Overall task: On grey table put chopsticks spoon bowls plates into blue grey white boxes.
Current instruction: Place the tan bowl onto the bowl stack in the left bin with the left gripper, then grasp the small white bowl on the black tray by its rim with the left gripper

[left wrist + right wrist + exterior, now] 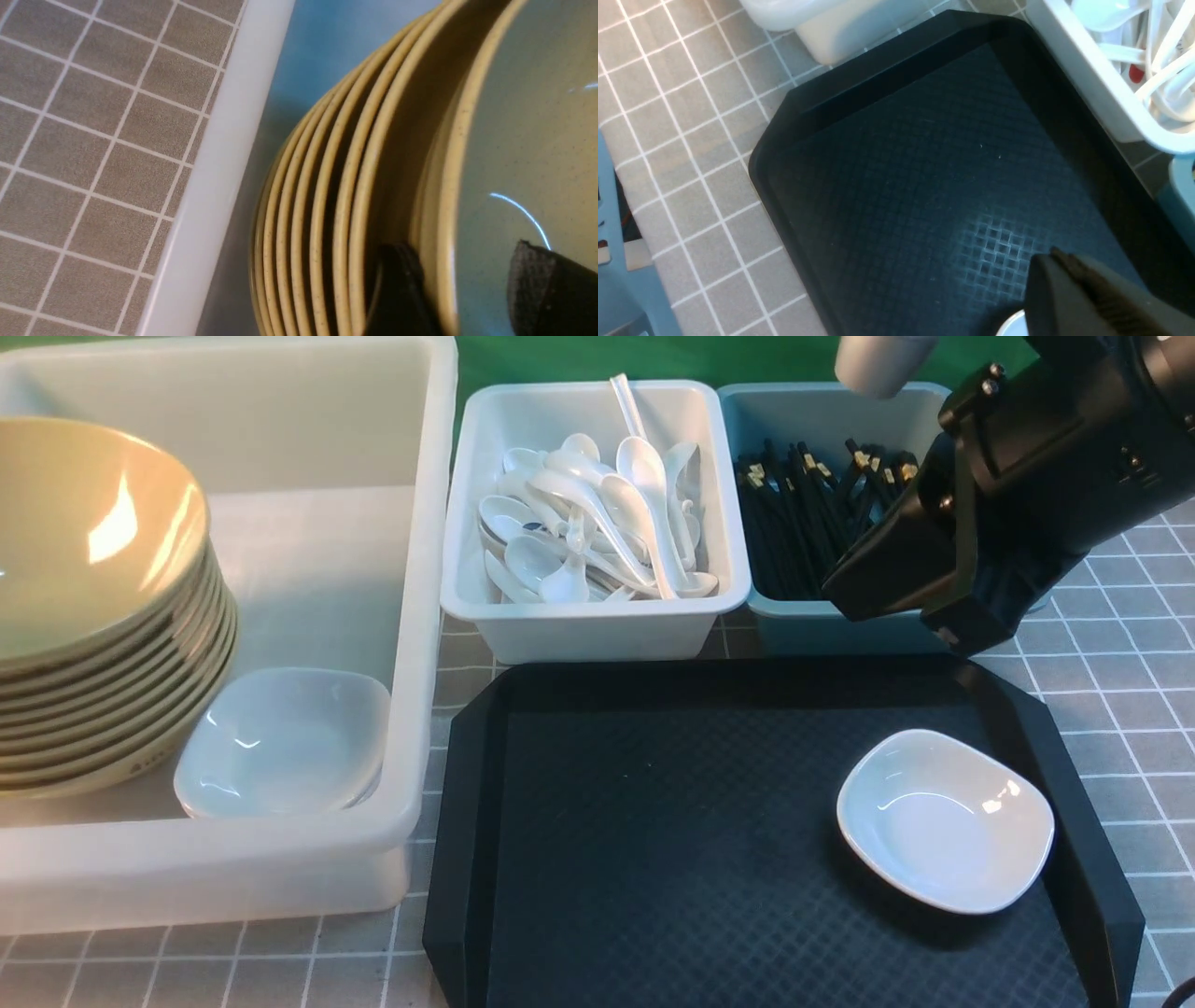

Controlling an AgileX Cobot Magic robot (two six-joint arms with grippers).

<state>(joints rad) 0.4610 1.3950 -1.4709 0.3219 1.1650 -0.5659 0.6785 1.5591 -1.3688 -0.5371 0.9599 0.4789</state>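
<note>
On the black tray (pixel 653 859), right side, one white plate (pixel 945 819) sits open side up. I judge it light, rigid, slick and breakable, best pinched at the raised rim. My right pincer (pixel 1052 275) hangs shut and empty above the tray; my left pincer (pixel 462 266) stands open astride the rim of the top bowl (pixel 514 140).

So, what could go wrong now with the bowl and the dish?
The top bowl lies tilted on the stack in the large white box; with the left gripper open around its rim, it may slide. The right gripper is shut above the tray; it might push the small dish instead of gripping it.
</note>
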